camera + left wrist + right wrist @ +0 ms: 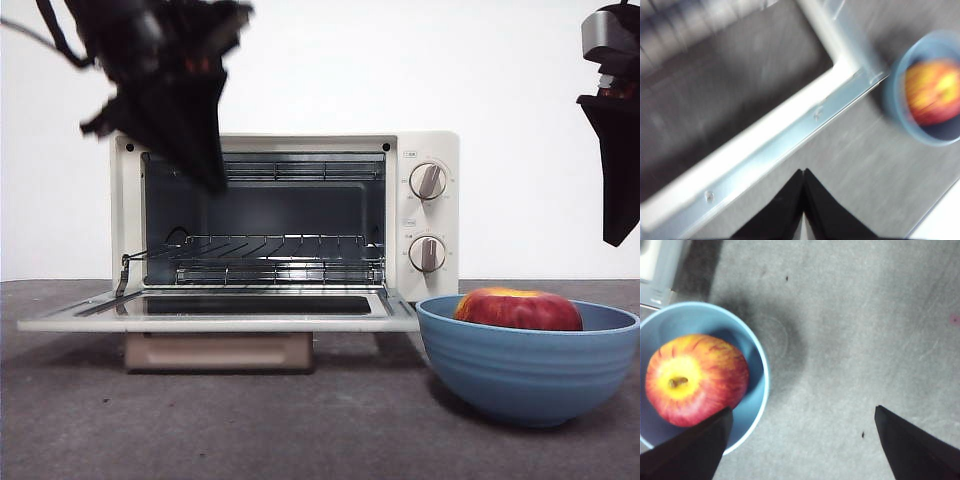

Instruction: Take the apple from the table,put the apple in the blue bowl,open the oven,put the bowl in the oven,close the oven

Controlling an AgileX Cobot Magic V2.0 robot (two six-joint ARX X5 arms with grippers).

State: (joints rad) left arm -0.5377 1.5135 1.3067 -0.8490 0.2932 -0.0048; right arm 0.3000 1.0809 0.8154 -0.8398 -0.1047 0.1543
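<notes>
The oven [290, 215] stands with its door [220, 308] folded down flat and its wire rack showing inside. The red apple [518, 309] lies in the blue bowl [528, 362] on the table [300, 430], right of the oven. My left gripper [195, 150] hangs shut above the open door, holding nothing; its wrist view, blurred, shows the door edge [790, 135], the bowl [897, 107] and the apple [932, 92]. My right gripper [802, 415] hovers open high above the bowl's right side, with the apple [695, 377] and bowl [755, 360] below it.
A white wall rises behind the oven. Two round knobs [428, 218] sit on the oven's right panel. Bare grey table lies in front of the oven and beside the bowl [865, 340].
</notes>
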